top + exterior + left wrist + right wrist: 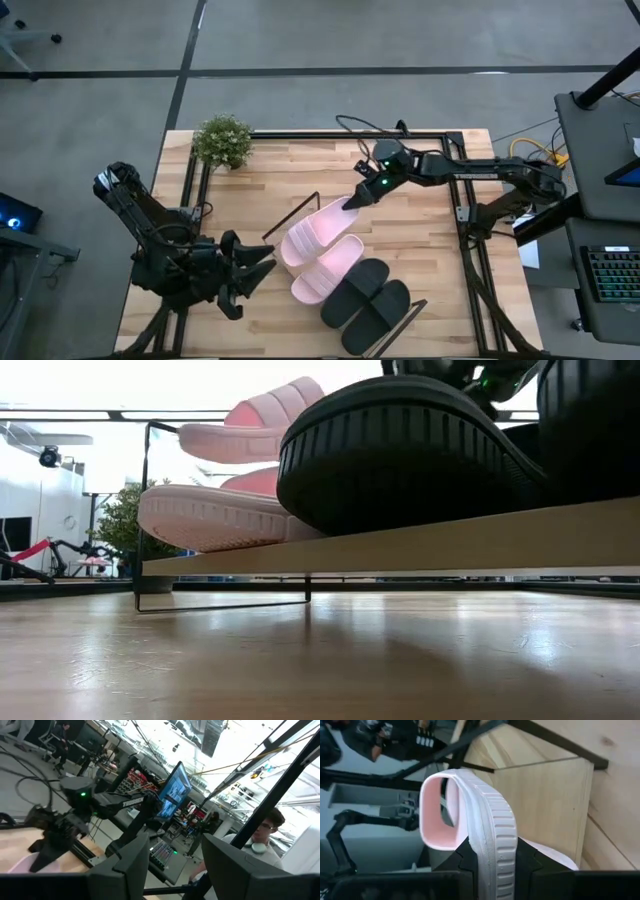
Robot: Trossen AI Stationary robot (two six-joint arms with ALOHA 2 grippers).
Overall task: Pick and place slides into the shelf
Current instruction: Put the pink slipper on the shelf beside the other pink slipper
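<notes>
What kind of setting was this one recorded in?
Probably a robotics lab or workshop: a wooden table on a black frame over grey concrete, a monitor and hanging cables behind, and a keyboard on a side desk.

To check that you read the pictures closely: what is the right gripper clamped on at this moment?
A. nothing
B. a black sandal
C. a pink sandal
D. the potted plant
C: the right gripper pinches the edge of a pink sandal over the shelf, and its wrist view shows the pink sole between its fingers.
</notes>
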